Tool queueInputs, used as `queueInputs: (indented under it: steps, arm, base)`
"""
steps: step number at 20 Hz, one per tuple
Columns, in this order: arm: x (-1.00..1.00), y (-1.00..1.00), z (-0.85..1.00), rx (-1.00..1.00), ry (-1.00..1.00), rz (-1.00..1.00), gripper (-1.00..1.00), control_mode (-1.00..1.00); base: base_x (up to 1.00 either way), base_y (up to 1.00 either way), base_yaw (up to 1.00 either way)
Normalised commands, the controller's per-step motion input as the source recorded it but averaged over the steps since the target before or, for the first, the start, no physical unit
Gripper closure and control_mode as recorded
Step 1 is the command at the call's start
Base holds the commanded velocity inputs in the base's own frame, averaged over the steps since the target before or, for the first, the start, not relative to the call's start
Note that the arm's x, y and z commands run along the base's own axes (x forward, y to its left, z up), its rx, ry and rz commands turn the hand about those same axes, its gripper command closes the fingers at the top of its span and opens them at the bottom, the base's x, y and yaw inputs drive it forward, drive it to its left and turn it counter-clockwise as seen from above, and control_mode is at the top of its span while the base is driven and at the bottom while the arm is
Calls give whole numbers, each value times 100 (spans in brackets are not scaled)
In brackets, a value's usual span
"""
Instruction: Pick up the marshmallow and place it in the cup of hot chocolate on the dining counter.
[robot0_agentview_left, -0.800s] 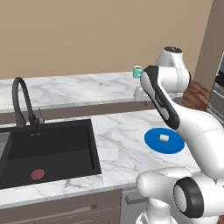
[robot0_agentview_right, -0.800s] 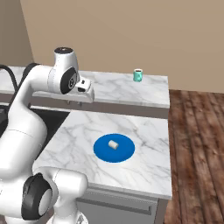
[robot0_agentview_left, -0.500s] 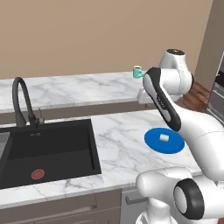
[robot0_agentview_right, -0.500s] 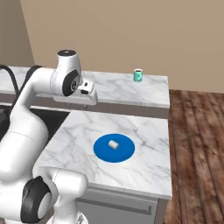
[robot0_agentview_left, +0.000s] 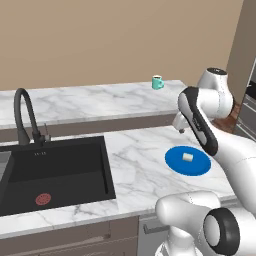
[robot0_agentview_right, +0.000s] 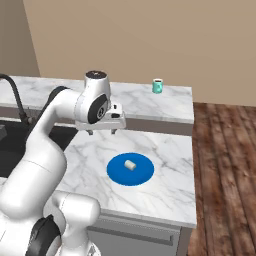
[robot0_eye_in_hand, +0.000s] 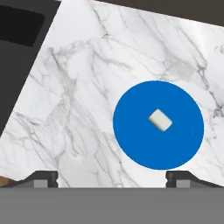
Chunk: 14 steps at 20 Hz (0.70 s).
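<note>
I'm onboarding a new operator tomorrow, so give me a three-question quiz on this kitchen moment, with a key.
1. True or false: the marshmallow lies on the blue plate.
2. The cup of hot chocolate stands on: A) the blue plate, B) the dining counter behind, C) the black sink.
3. Fill in: the gripper hangs above the counter with its jaws ____.

Key: 1 true; 2 B; 3 open, holding nothing.
</note>
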Motion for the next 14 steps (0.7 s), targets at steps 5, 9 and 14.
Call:
queueInputs:
  steps: [5, 9, 14]
  arm:
    - [14, -5, -24, -1, 1, 14, -100, -100]
    - [44, 0, -35, -7, 14, 13, -100, -100]
    - [42, -3, -31, -10, 20, 11, -100, -100]
  base:
    - [0, 0, 0]
    - [0, 0, 0]
    - [0, 0, 0]
